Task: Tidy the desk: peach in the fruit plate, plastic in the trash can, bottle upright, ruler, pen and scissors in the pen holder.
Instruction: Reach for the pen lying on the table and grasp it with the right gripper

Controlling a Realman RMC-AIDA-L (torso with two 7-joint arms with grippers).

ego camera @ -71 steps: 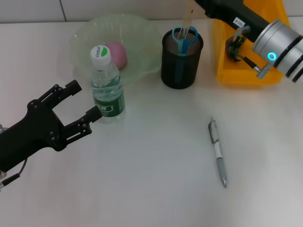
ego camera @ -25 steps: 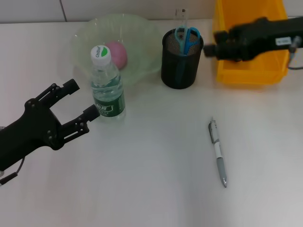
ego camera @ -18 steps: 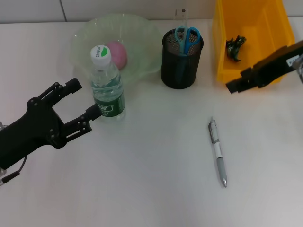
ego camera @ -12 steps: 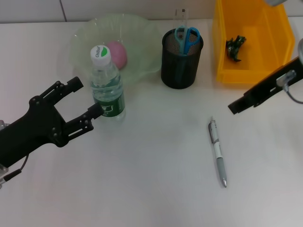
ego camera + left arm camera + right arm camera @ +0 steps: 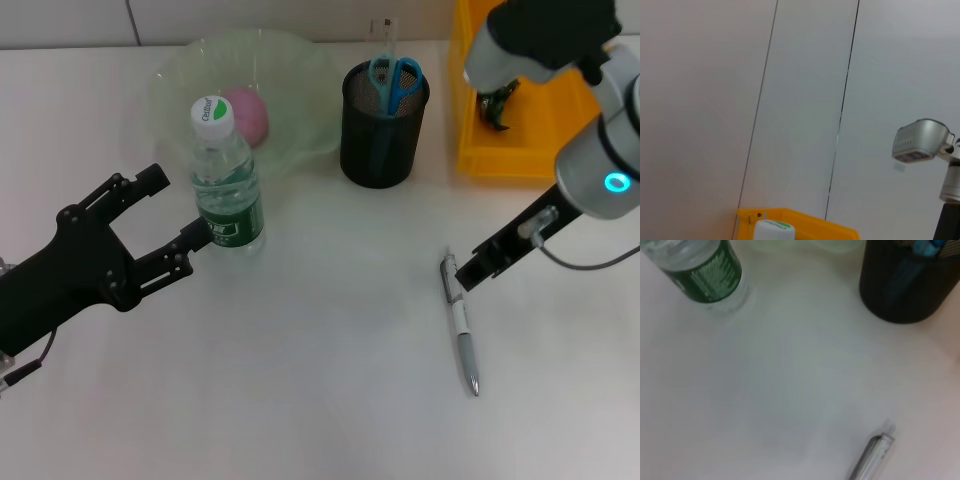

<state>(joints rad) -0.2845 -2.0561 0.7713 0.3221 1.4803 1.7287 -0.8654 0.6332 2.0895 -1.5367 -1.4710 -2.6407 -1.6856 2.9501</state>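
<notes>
At the desk's [image 5: 300, 380] four o'clock the pen [image 5: 460, 322] is laid lengthwise, tip toward six; the right gripper [image 5: 470, 270] is seen beside its cap, its state indiscernible

Looks like a test room or lab set up as an office desk. Plain white table [image 5: 320, 400] with a black mesh pen holder [image 5: 382, 125], a pen [image 5: 460, 325] and a yellow plastic bin [image 5: 530, 90] on top. Bare pale wall panels [image 5: 790, 100] with thin dark seams behind. Black robot arm [image 5: 60, 285] over the table, as in a lab.
</notes>
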